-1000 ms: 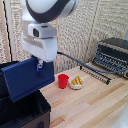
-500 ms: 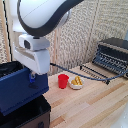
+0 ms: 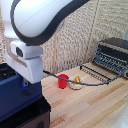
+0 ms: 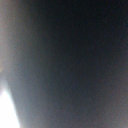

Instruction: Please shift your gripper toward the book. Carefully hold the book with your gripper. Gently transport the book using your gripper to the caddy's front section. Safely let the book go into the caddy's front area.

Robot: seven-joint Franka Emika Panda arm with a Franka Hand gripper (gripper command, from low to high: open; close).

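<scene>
My gripper (image 3: 24,84), a white boxy hand under the bulky white arm, hangs at the exterior view's left. Its dark, blue-tipped fingers (image 3: 25,83) are shut on the upper edge of the dark-blue book (image 3: 14,97). The book stands upright, and its lower edge meets the black caddy (image 3: 35,119) at the bottom left corner. I cannot tell whether the book rests inside the caddy. The wrist view is a dark blur with a pale patch at one corner, and nothing can be made out in it.
A red cup (image 3: 63,80) and a small pale bowl (image 3: 76,84) with yellow contents sit on the wooden table (image 3: 95,107). A black toaster oven (image 3: 113,54) with its wire rack (image 3: 98,71) pulled out stands at the exterior view's right. A dark cable (image 3: 90,84) arcs over the cup and bowl.
The arm has come toward the exterior view's left and lower, carrying the book with it. The gripper and book now sit nearer the caddy.
</scene>
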